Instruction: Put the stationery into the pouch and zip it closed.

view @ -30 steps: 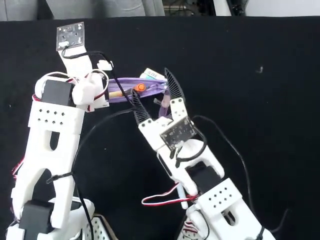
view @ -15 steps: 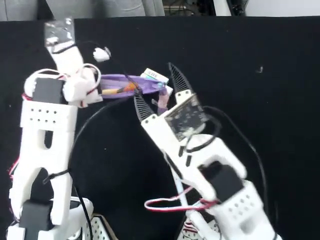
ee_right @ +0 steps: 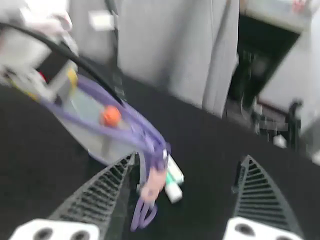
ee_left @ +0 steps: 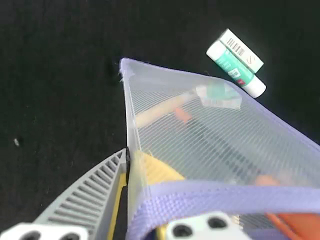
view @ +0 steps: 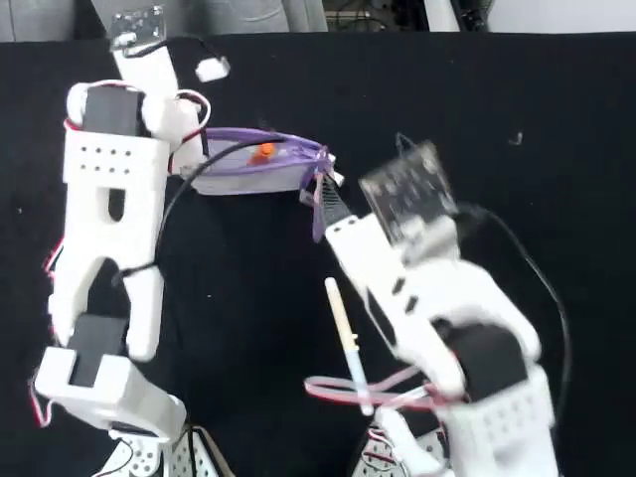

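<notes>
While the left gripper (ee_left: 129, 172) is clamped on the purple-trimmed edge of the pouch (ee_left: 200, 135), with its grey ribbed finger (ee_left: 85, 205) flat against the mesh, the right gripper (ee_right: 190, 160) has its jaws wide apart and grips nothing. The pouch's mesh body stretches away from the left jaws. Through it show a pale wooden stick (ee_left: 160, 111) and a green-and-white piece (ee_left: 220, 96). The orange end of a pen-like item shows inside the pouch's open mouth, closer to the left jaws than to the right ones.

The pouch's mouth is open, its two purple zip edges standing apart. The far end of the pouch points toward the right jaws. From that end a purple pull strap (ee_right: 149, 192) hangs down just beside the inner face of one dark finger (ee_right: 100, 200) of the right gripper. I cannot tell whether strap and finger touch.

A green-and-white stick (ee_left: 235, 62) lies outside the pouch on the black table (view: 556, 119). It is beyond the pouch from the left jaws and just ahead of the right jaws' open gap, near the strap. A pale pen (view: 345, 333) lies on the table well behind the right jaws, alongside that arm.
</notes>
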